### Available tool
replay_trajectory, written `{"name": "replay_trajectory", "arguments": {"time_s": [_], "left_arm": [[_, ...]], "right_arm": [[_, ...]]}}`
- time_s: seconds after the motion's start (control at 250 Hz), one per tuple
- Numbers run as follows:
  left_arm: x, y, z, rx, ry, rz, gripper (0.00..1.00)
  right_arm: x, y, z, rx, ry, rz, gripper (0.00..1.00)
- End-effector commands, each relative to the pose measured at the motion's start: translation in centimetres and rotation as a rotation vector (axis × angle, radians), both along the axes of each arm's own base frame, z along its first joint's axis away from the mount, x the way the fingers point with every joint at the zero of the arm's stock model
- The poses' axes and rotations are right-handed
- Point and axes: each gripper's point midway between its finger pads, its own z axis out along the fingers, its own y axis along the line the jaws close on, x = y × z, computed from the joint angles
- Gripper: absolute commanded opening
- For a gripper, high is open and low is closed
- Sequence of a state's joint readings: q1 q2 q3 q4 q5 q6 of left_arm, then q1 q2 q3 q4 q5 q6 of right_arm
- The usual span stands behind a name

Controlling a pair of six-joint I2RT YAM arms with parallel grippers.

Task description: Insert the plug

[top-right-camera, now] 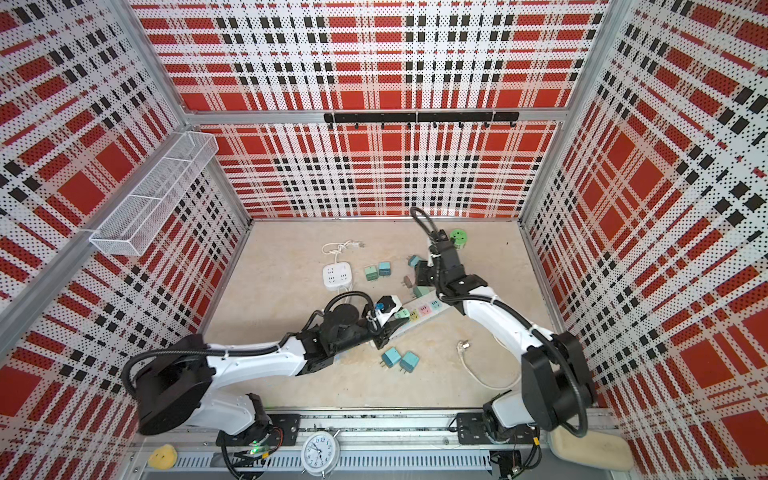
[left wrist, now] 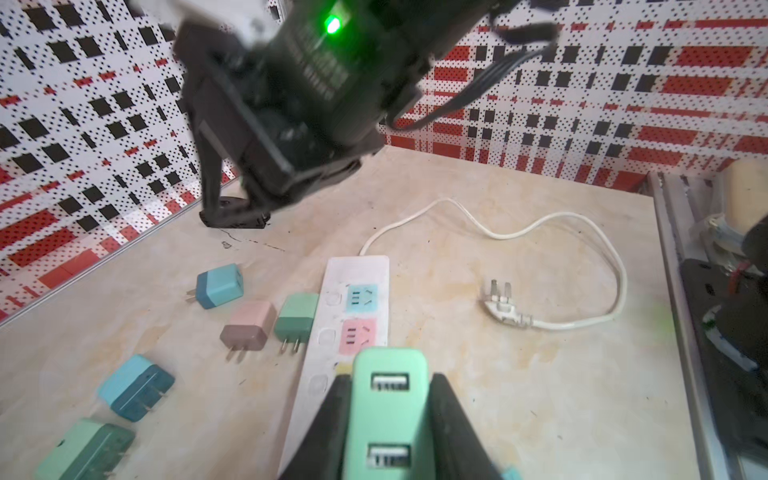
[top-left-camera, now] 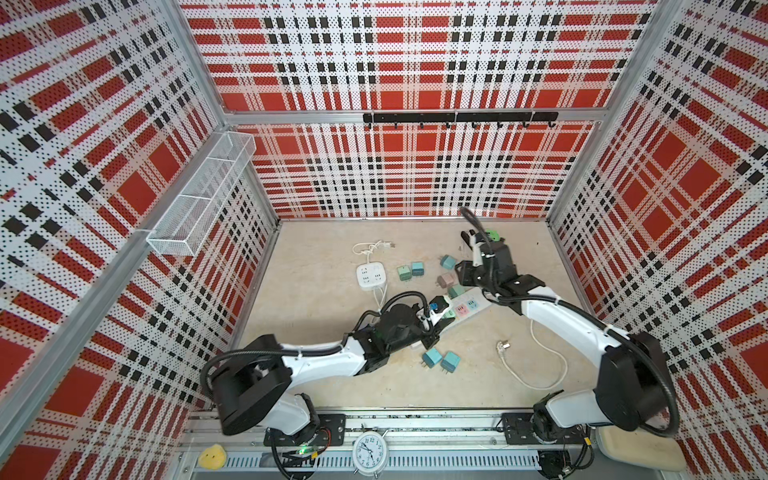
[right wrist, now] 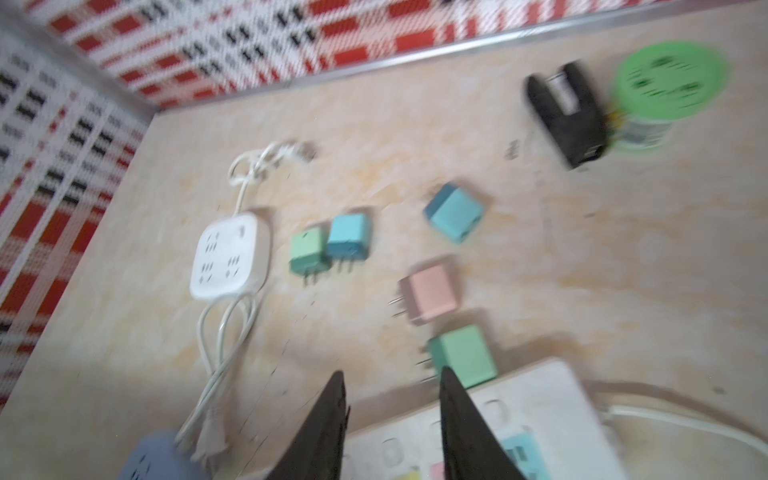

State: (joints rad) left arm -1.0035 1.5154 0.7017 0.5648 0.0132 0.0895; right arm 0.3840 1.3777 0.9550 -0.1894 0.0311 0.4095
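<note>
In both top views the left gripper (top-left-camera: 439, 311) was clamped on the plug (top-left-camera: 447, 314), which stood over the strip (top-left-camera: 471, 306) near its middle, while the right gripper (top-left-camera: 464, 272) hovered just off the strip's far side. In the left wrist view the plug (left wrist: 388, 399) sat squarely between the fingers (left wrist: 453, 415), its USB face toward the camera, just short of the pink socket (left wrist: 357, 337) on the strip (left wrist: 357, 266). Its prongs were hidden, so we could not tell whether they had entered. We judged insertion the step in hand: keep the plug upright, line the prongs with the slots, press straight down, and steady the loose strip. In the right wrist view the right gripper (right wrist: 390, 380) stood parted and empty over the edge of the strip (right wrist: 540, 395), too high to pin it.
</note>
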Motion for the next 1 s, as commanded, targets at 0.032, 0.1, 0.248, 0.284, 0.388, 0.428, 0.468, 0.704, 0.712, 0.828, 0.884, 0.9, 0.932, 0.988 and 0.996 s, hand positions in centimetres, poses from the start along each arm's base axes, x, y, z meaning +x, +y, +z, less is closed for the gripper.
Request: {"name": "replay_trajectory", "arguments": {"time_s": [0.032,0.1,0.248,0.284,0.388,0.428,0.468,0.704,0.712,0.828,0.884,0.9,0.932,0.988,0.996], "left_arm": [[2.2,-3.4,1.2,-0.105,-0.008,0.053,0.0],[3.2,-4.7,0.5,-0.121,0.01,0.056,0.0],[5.8,-6.6,-0.5,-0.179,0.034,0.078,0.0],[6.4,-6.9,-0.8,-0.186,0.048,0.079,0.0],[7.6,-8.0,-1.9,-0.191,0.078,0.084,0.0],[7.9,-8.4,-2.3,-0.187,0.088,0.085,0.0],[8.2,-8.8,-2.9,-0.176,0.097,0.086,0.0],[9.5,-9.6,-6.0,-0.103,0.147,0.094,0.0],[9.6,-9.6,-6.0,-0.104,0.149,0.094,0.0],[10.0,-10.1,-7.1,-0.086,0.166,0.097,0.0],[10.1,-10.2,-7.6,-0.075,0.171,0.103,0.0],[10.1,-10.2,-7.8,-0.071,0.173,0.104,0.0],[10.2,-10.1,-8.0,-0.064,0.173,0.107,0.0],[10.3,-10.1,-8.4,-0.05,0.173,0.113,0.0],[10.3,-10.0,-8.5,-0.049,0.173,0.114,0.0]], "right_arm": [[-1.2,-5.9,-2.1,0.005,-0.012,-0.14,0.39],[-2.0,-8.6,-2.9,0.013,-0.024,-0.204,0.39],[-3.8,-13.8,-3.6,0.025,-0.06,-0.355,0.39],[-4.2,-14.6,-3.8,0.027,-0.07,-0.376,0.39],[-4.9,-15.9,-4.7,0.048,-0.079,-0.437,0.39],[-5.0,-16.1,-5.0,0.047,-0.082,-0.447,0.39],[-5.1,-16.3,-5.3,0.044,-0.088,-0.452,0.39],[-5.3,-16.3,-5.8,0.063,-0.137,-0.451,0.42],[-5.3,-16.4,-5.8,0.063,-0.138,-0.453,0.42],[-5.3,-16.2,-5.8,0.076,-0.158,-0.445,0.42],[-5.3,-16.0,-5.7,0.081,-0.163,-0.432,0.42],[-5.3,-16.0,-5.8,0.082,-0.163,-0.431,0.42],[-5.3,-16.0,-5.7,0.083,-0.165,-0.432,0.42],[-5.3,-15.8,-5.8,0.088,-0.168,-0.426,0.42],[-5.3,-15.8,-5.8,0.089,-0.169,-0.424,0.42]]}}
